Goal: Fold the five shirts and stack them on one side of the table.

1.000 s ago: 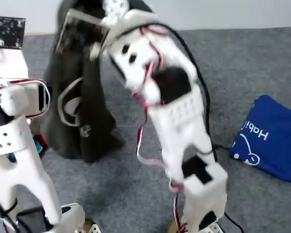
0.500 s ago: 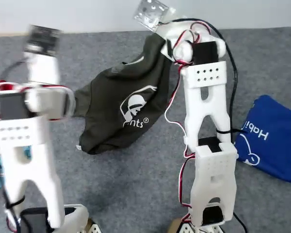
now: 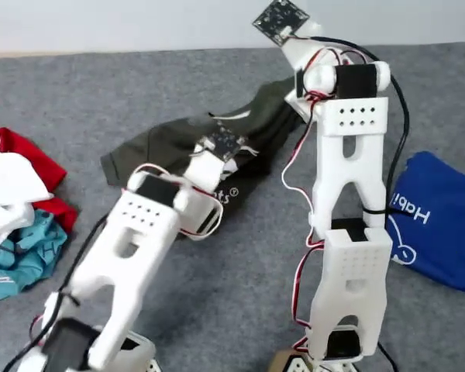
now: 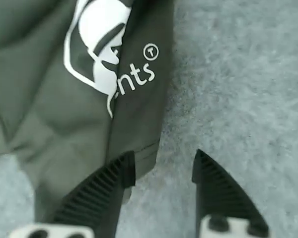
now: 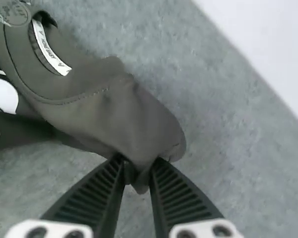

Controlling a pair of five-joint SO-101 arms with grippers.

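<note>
A dark olive shirt [image 3: 174, 143] with a white print lies spread on the grey table, one end drawn up toward the far side. My right gripper [image 5: 136, 174] is shut on a bunched fold of that shirt [image 5: 94, 106]. My left gripper [image 4: 161, 166] is open, just above the shirt's hem [image 4: 64, 109] beside the print, one finger [image 4: 102, 191] over cloth and the other over bare table. A blue shirt [image 3: 434, 213] lies at the right edge. Red [image 3: 19, 151], white [image 3: 8, 182] and teal [image 3: 19, 248] shirts are piled at the left.
The left arm [image 3: 139, 232] leans across the table's middle toward the olive shirt. The right arm [image 3: 349, 194] stands upright between the olive and blue shirts. Bare grey table [image 3: 240, 294] lies in front between the arms.
The olive shirt hung high in the right gripper a second ago; it has come down and now lies on the table. The left arm has swung from the left in over it.
</note>
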